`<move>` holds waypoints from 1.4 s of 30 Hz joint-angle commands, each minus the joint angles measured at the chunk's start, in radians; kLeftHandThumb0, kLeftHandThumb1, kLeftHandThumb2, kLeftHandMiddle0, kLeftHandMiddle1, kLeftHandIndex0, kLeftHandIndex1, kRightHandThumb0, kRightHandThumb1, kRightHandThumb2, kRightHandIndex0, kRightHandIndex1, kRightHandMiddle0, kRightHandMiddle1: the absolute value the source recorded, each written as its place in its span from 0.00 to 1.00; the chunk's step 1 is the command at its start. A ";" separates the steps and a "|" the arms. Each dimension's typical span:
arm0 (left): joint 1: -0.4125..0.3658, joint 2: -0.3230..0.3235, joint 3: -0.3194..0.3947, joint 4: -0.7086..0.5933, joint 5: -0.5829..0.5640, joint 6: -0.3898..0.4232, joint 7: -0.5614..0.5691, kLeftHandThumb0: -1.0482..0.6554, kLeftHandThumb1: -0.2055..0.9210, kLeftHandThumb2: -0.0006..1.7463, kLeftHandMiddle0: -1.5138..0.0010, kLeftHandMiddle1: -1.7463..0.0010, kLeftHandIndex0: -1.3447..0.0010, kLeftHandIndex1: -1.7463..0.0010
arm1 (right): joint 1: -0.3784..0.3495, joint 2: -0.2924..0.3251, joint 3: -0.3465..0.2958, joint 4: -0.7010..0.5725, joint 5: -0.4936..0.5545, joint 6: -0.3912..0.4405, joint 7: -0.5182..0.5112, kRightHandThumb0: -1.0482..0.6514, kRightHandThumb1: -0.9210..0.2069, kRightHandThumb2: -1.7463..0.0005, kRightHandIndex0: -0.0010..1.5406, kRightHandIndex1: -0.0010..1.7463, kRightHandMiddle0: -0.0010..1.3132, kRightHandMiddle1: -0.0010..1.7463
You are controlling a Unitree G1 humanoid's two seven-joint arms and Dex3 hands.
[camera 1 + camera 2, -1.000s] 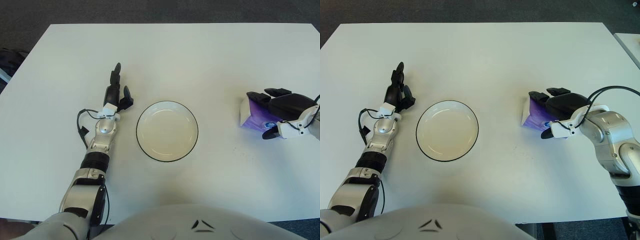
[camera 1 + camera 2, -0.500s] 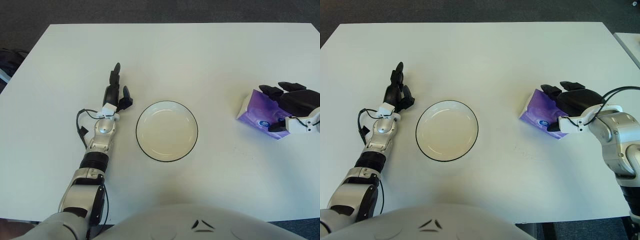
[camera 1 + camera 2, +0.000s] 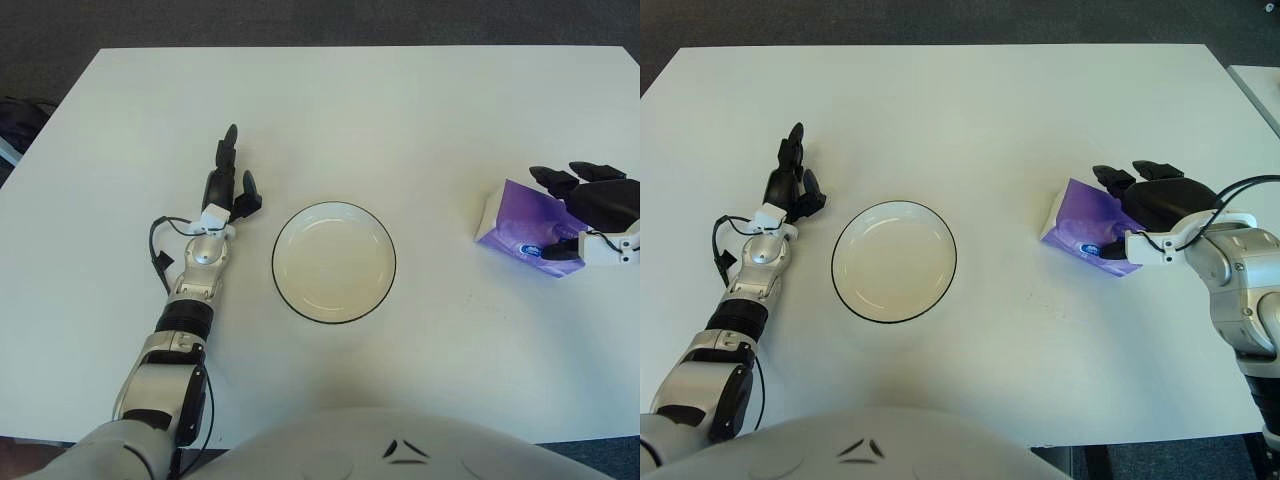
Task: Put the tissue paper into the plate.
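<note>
The purple tissue pack (image 3: 1080, 222) sits tilted at the right side of the white table (image 3: 970, 110). My right hand (image 3: 1118, 212) grips its right end, black fingers over the top edge and thumb (image 3: 1114, 248) over the purple face. Whether the pack is off the table surface I cannot tell. The white plate with a dark rim (image 3: 894, 262) stands empty at the centre, well to the left of the pack. My left hand (image 3: 790, 185) shows just left of the plate, fingers stretched out and holding nothing.
A black cable (image 3: 720, 250) loops beside my left forearm. The table's right edge runs close behind my right arm (image 3: 1240, 290), with dark floor beyond. Bare tabletop lies between the plate and the pack.
My right hand shifted from lying over the pack to gripping its right end; the pack turned and tilted, showing more of its purple face. The left hand edged slightly left.
</note>
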 commanded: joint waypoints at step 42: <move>0.135 -0.010 0.001 0.121 0.004 0.021 -0.006 0.11 1.00 0.60 0.96 0.99 1.00 0.93 | 0.023 0.145 0.136 0.259 0.037 -0.086 -0.268 0.00 0.00 0.76 0.00 0.00 0.00 0.00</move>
